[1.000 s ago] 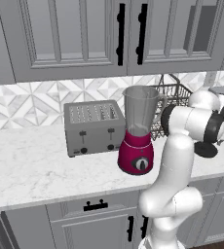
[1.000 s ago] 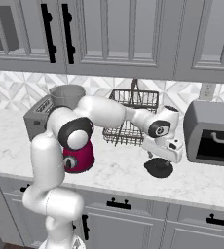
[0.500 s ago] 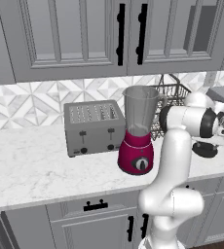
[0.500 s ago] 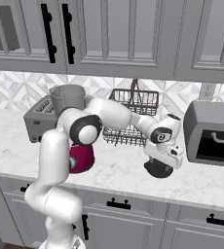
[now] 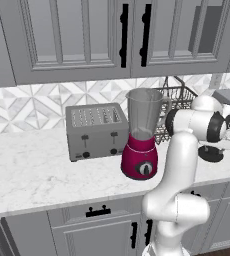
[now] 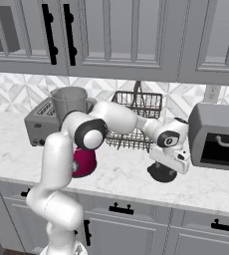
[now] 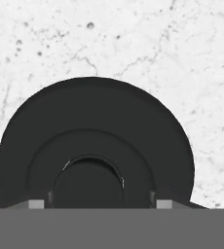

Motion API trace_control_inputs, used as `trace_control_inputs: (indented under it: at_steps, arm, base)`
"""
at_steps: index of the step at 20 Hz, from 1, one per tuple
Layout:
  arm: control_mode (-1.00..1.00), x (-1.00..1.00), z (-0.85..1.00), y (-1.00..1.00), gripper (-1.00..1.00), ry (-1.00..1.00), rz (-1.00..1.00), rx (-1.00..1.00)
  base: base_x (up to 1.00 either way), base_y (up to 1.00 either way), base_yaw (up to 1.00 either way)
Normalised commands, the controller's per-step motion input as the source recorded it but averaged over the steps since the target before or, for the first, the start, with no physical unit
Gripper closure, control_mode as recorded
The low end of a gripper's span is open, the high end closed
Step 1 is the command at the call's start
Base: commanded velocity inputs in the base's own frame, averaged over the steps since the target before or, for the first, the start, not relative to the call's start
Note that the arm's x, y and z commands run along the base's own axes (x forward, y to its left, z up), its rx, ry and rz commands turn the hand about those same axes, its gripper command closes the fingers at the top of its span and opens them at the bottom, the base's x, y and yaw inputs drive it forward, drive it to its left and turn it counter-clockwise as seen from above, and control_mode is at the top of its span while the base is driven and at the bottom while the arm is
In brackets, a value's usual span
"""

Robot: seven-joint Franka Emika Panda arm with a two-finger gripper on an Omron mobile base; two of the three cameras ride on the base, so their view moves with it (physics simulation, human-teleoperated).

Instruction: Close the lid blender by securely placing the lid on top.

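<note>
The lid (image 7: 92, 151) lies flat on the marble table (image 7: 133, 44), right of the wire basket (image 6: 136, 119) and well apart from the blender (image 5: 142, 135). The end effector (image 6: 167, 163) hangs directly over it, fingertips straddling its central knob; whether they grip cannot be told.

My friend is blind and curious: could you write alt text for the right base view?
A white robot arm lowers its end effector onto a round black blender lid lying on a marble counter. Behind stand an open-topped blender, a toaster, a wire rack and a toaster oven.
</note>
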Motion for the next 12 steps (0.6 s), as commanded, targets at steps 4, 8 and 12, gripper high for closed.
trace_control_inputs:
  at_steps: [4,8,12]
  arm:
    - [-1.00,0.00,-0.57,0.29,1.00,0.00,0.00,0.00]
    - [-1.00,-0.01,-0.48,0.62,1.00,0.00,0.00,0.00]
    - [-1.00,-0.07,-0.29,0.41,1.00,0.00,0.00,0.00]
  base:
    - [0.00,0.00,0.00]
    - [0.00,0.00,0.00]
    - [0.00,0.00,0.00]
